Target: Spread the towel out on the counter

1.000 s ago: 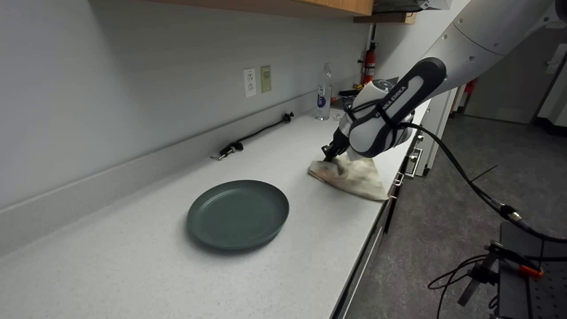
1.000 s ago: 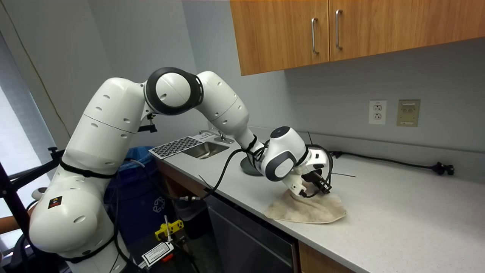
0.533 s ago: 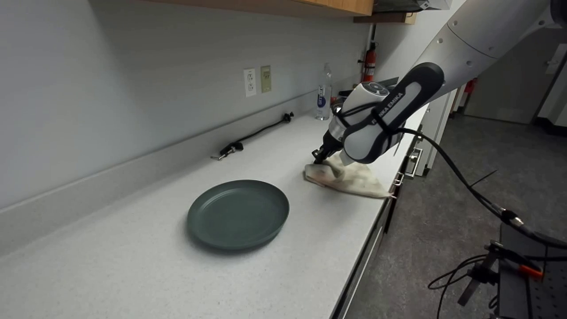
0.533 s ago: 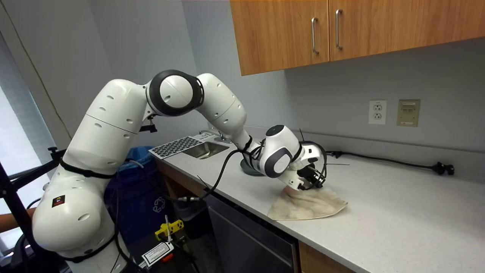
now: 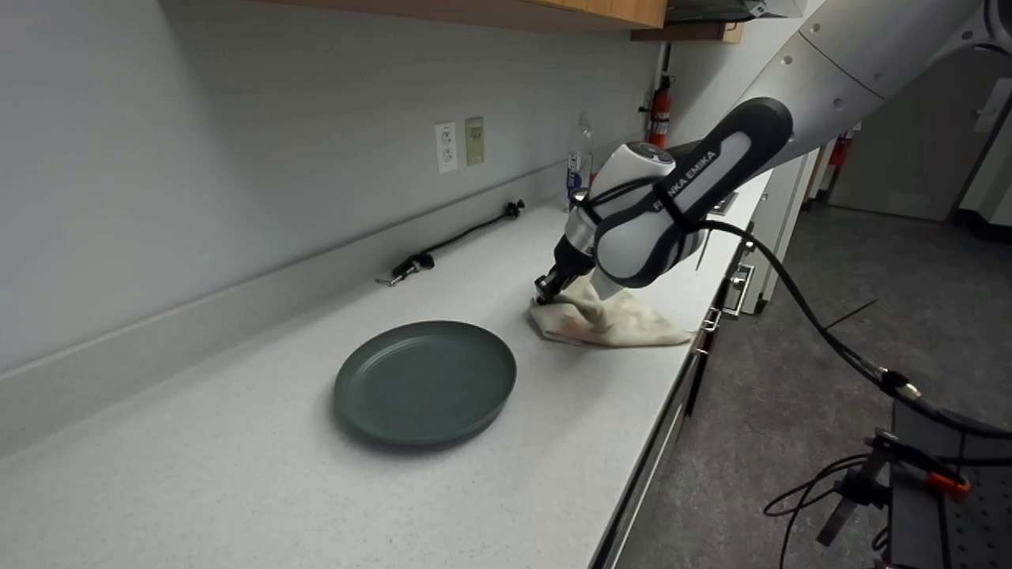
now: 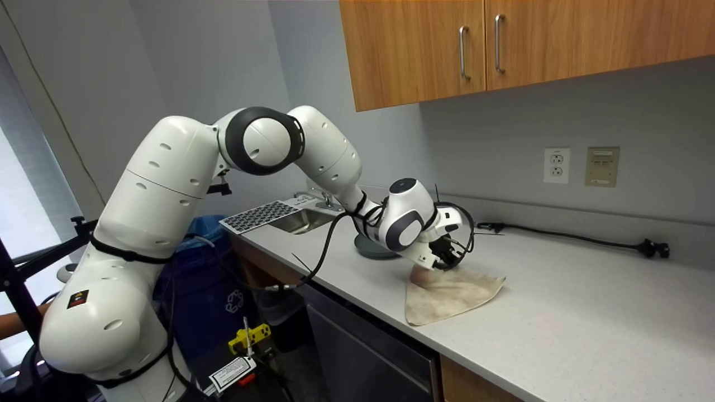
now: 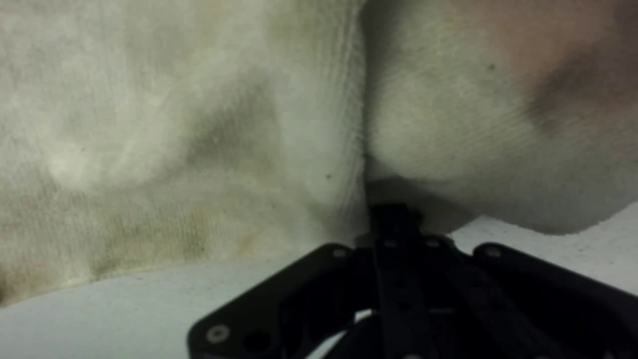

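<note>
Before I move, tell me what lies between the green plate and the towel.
Only a strip of pale counter separates the green plate from the towel, as seen in an exterior view.

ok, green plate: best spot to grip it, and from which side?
I'd pinch the green plate by its rim, on the side facing the towel, coming down from above with the jaws straddling the edge. The plate lies flat and face up, rim raised all round. That side looks nearest the gripper, which would have to release the towel first.
</note>
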